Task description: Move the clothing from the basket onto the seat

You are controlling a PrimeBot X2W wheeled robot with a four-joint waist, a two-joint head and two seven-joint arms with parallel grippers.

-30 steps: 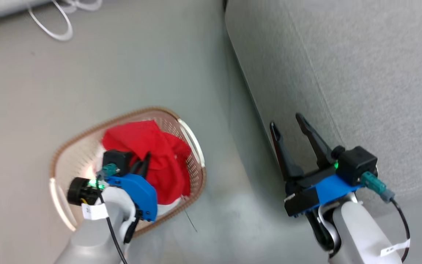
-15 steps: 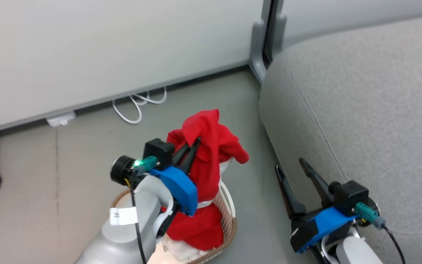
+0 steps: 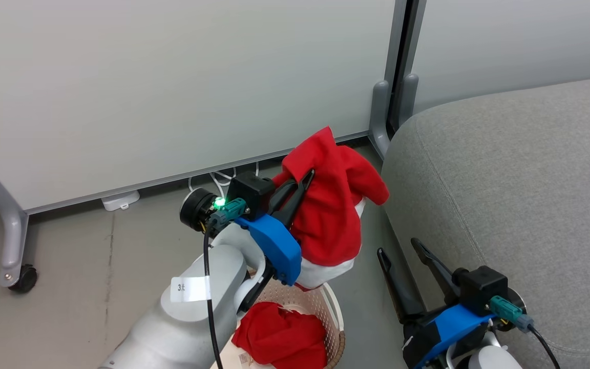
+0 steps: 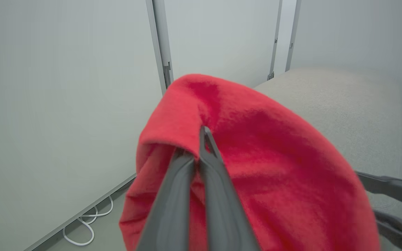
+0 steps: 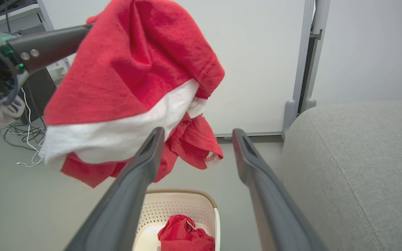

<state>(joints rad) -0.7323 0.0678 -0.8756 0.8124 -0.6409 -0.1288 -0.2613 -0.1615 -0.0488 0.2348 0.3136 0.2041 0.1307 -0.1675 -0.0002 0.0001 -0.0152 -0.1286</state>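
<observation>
My left gripper is shut on a red garment with white trim, held up above the basket and just left of the seat. The left wrist view has the fingers pinching the red garment, with the grey seat beyond it. A second red garment lies crumpled in the cream basket. My right gripper stands open beside the seat's edge, holding nothing. From the right wrist view, the lifted garment hangs above the basket, which holds the other garment.
A pale partition wall with a grey post stands behind. White cables lie on the floor at its base. A wheeled grey leg stands at the far left. The grey floor surrounds the basket.
The left gripper has lifted one red garment out of the basket and carried it up and toward the seat. The head camera has tilted up, shifting the whole picture. The second garment stays in the basket.
</observation>
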